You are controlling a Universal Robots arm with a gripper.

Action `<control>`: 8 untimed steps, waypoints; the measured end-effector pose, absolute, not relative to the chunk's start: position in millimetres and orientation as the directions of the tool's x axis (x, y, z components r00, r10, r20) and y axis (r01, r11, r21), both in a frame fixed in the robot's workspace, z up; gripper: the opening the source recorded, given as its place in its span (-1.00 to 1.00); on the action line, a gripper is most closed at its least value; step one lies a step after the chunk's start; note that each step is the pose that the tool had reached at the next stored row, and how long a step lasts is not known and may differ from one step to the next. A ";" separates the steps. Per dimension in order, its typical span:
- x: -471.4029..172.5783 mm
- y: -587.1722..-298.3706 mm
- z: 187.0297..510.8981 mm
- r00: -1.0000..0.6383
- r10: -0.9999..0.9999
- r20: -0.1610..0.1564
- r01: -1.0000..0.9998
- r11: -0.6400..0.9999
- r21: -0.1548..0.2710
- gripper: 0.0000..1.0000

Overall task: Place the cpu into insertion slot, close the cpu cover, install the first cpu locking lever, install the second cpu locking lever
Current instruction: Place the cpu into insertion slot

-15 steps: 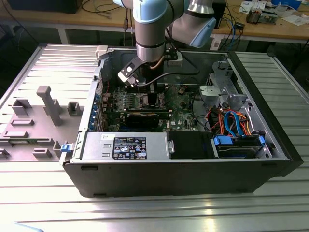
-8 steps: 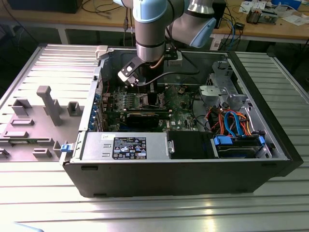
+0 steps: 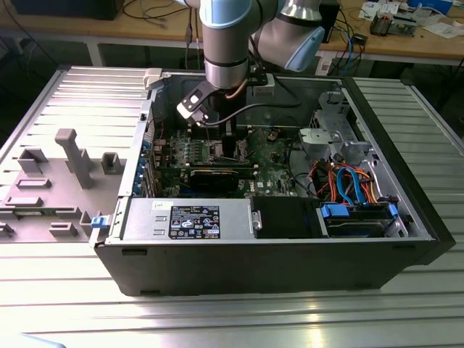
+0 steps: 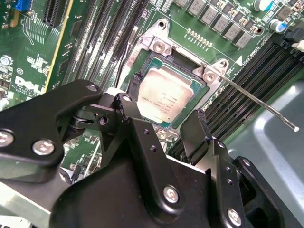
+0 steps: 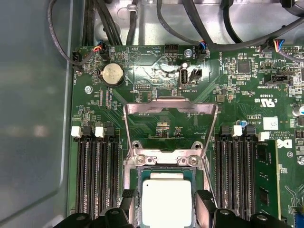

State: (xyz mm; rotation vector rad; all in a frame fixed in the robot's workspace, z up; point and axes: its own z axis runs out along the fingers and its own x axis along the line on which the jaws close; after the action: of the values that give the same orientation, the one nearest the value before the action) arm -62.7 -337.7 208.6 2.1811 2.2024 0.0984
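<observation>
Our silver-grey arm with pale blue joint caps [image 3: 228, 36] hangs from the top edge of the exterior view, its last segment pointing straight down. Below the wrist [image 3: 226, 72] sits our black metal claw [image 3: 221, 127]. In both wrist views the claw [image 4: 161, 111] [image 5: 166, 197] points down, and its two black fingers [image 4: 197, 128] [image 5: 205, 197] stand spread, their pads facing each other across a wide gap.
</observation>
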 end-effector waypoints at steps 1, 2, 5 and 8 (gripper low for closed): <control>-62.7 -337.7 209.3 -0.010 1.000 0.016 0.997 0.009 0.073 0.24; -62.7 -337.7 209.7 -0.010 1.000 0.016 0.997 0.009 0.073 0.24; -62.4 -337.7 212.0 -0.010 1.000 0.016 0.997 0.009 0.072 0.24; -62.1 -337.7 214.3 -0.010 1.000 0.016 0.997 0.009 0.070 0.07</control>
State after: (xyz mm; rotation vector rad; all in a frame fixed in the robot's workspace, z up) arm -62.1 -337.7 214.3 2.1826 2.2041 0.0953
